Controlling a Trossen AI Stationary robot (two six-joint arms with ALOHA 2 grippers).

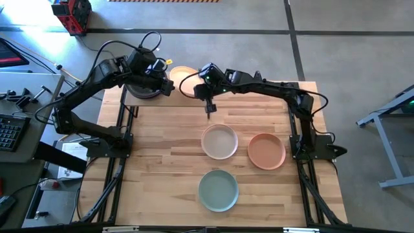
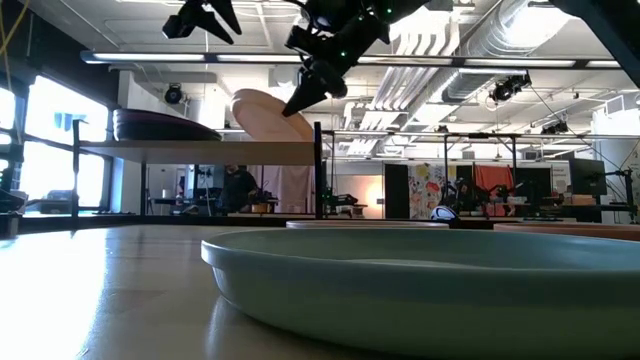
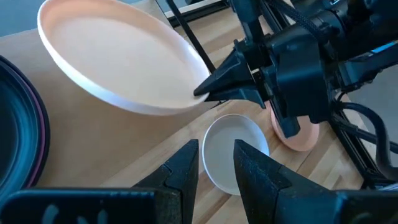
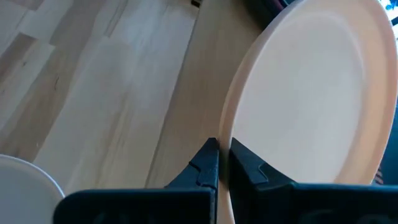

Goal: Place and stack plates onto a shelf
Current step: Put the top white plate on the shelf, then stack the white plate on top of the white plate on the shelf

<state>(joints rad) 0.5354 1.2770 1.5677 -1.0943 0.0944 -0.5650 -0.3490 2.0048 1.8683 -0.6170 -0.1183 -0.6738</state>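
Note:
My right gripper (image 4: 219, 163) is shut on a beige plate (image 3: 118, 56), which it holds tilted over the pale shelf (image 2: 200, 152) at the table's far side; the plate also shows in the high view (image 1: 181, 72). A stack of dark plates (image 2: 160, 125) lies flat on the shelf's left part. My left gripper (image 3: 216, 158) hangs open above the shelf beside that stack, with nothing between its fingers. Cream (image 1: 220, 141), terracotta (image 1: 266, 150) and sage green (image 1: 218, 189) plates lie flat on the table. My right gripper pinches the beige plate's rim (image 4: 225, 134) between its two fingers, one on the upper face and one underneath. The fingers slant down onto it from the table's right. The plate is tilted; whether its lower edge (image 2: 300, 138) touches the shelf I cannot tell.
A black upright bar (image 2: 318, 170) of the shelf stands just right of the held plate. The green plate (image 2: 430, 280) fills the near foreground of the low view. Bare tabletop (image 1: 162, 162) lies left of the three plates.

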